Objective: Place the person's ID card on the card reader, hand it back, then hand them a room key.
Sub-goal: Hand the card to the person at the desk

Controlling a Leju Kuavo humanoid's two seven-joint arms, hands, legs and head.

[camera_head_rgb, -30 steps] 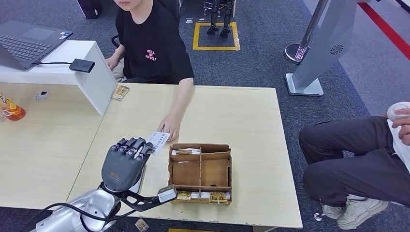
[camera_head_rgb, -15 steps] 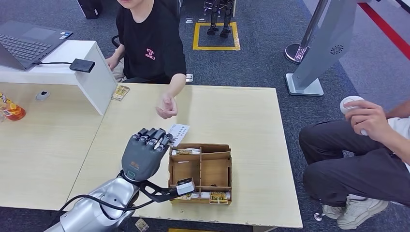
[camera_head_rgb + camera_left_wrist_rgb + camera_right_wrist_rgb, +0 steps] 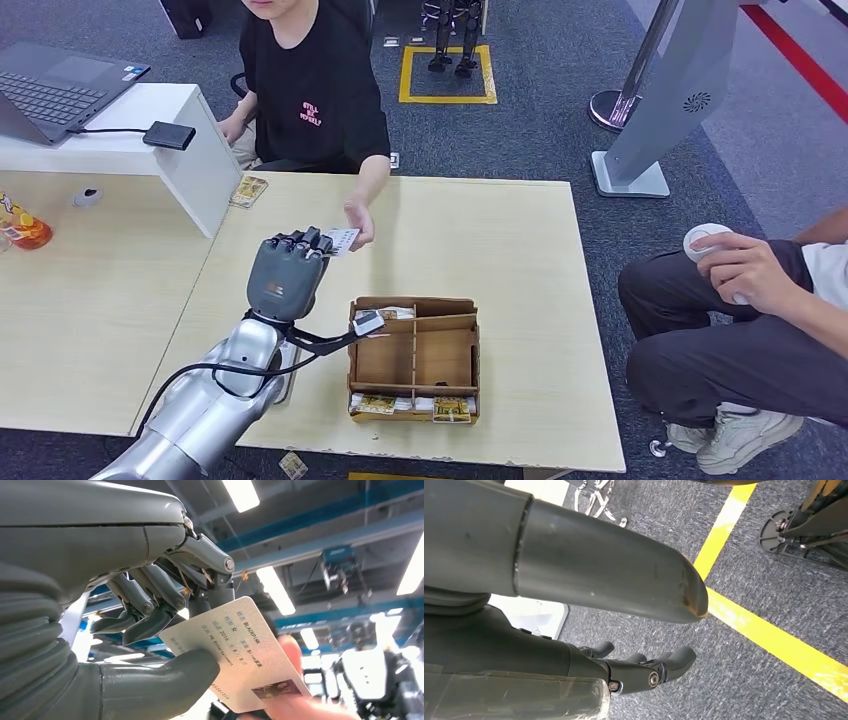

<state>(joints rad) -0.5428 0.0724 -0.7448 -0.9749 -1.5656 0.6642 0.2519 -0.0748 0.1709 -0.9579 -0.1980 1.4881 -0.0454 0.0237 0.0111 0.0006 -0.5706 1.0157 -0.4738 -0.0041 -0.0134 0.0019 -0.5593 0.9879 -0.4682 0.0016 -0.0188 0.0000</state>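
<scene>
My left hand [image 3: 285, 272] is raised over the wooden table [image 3: 500, 240] and pinches a white ID card [image 3: 340, 238] between thumb and fingers. The wrist view shows the printed card [image 3: 240, 655] clamped under the thumb [image 3: 165, 677]. The hand [image 3: 360, 222] of the person in a black shirt reaches to the card's far end, and the fingertips [image 3: 295, 707] touch it. A black card reader [image 3: 168, 135] lies on the white counter at the far left. A wooden tray [image 3: 415, 350] with key cards stands just right of my arm. My right hand [image 3: 644, 672] hangs over the carpet, holding nothing.
A laptop [image 3: 55, 85] sits on the white counter [image 3: 190, 170] beside the reader. A small card packet [image 3: 248, 190] lies near the table's far left corner. A second person [image 3: 760, 320] sits to the right of the table. An orange bottle [image 3: 25, 230] stands far left.
My left hand took the card low over the table, then lifted it away from me toward the person. The person's hand let go, drew back, and now touches the card again.
</scene>
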